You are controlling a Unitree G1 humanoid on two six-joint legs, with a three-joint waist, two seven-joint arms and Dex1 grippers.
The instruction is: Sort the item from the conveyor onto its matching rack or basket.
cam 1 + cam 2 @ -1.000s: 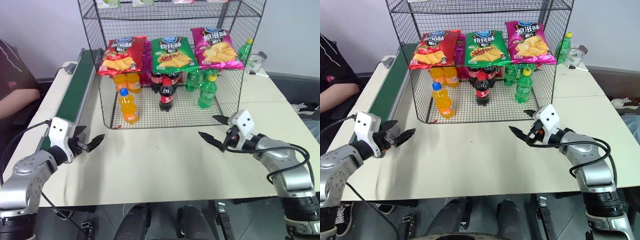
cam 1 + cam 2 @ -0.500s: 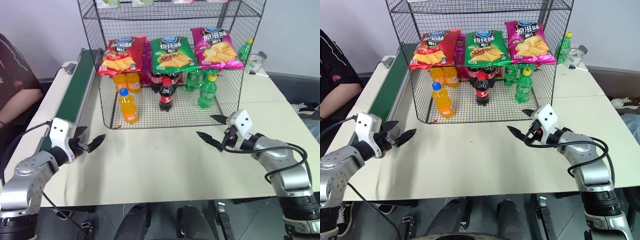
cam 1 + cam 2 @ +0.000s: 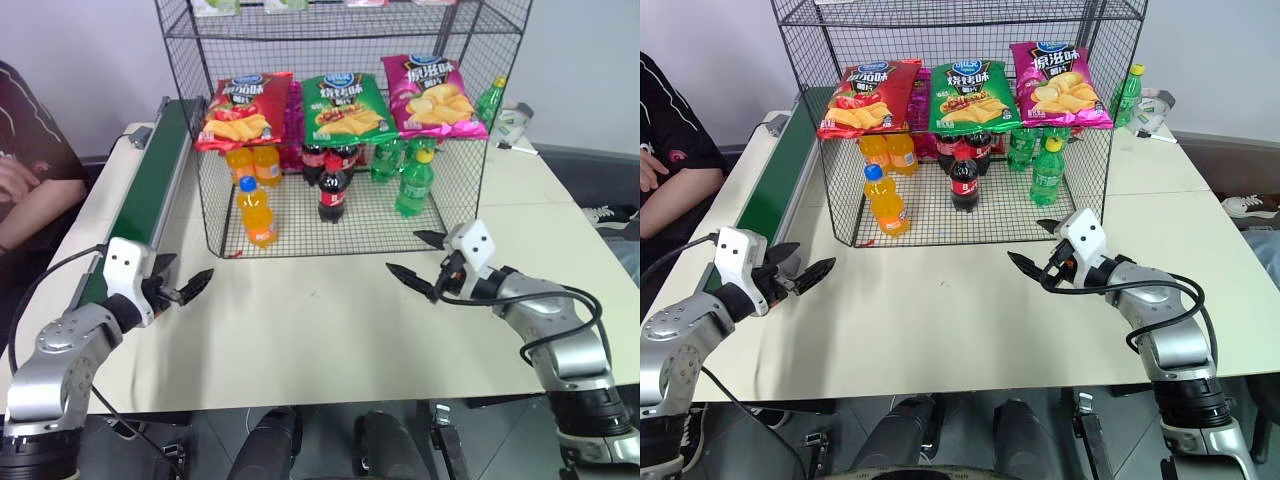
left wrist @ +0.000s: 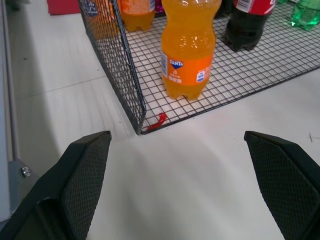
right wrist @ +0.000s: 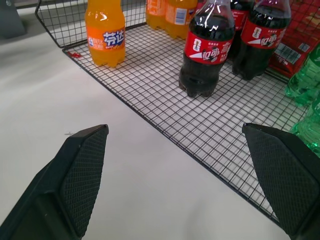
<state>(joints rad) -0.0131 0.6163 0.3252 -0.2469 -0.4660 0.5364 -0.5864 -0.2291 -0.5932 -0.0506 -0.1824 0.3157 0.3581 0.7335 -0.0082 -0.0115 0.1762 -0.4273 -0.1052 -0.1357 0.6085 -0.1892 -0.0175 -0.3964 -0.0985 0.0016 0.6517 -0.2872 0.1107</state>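
I saw the orange soda bottle (image 3: pixel 257 213), blue-capped, standing upright on the black wire rack (image 3: pixel 340 120)'s floor at its front-left corner. Behind it stood more orange bottles (image 3: pixel 253 163), with cola bottles (image 3: pixel 331 187) at three o'clock. The cream table (image 3: pixel 320 330) held the conveyor (image 3: pixel 150 190) at nine o'clock. Left gripper (image 3: pixel 185 290) and right gripper (image 3: pixel 418 262) hung spread, empty.

Bright, even light; soft shadows
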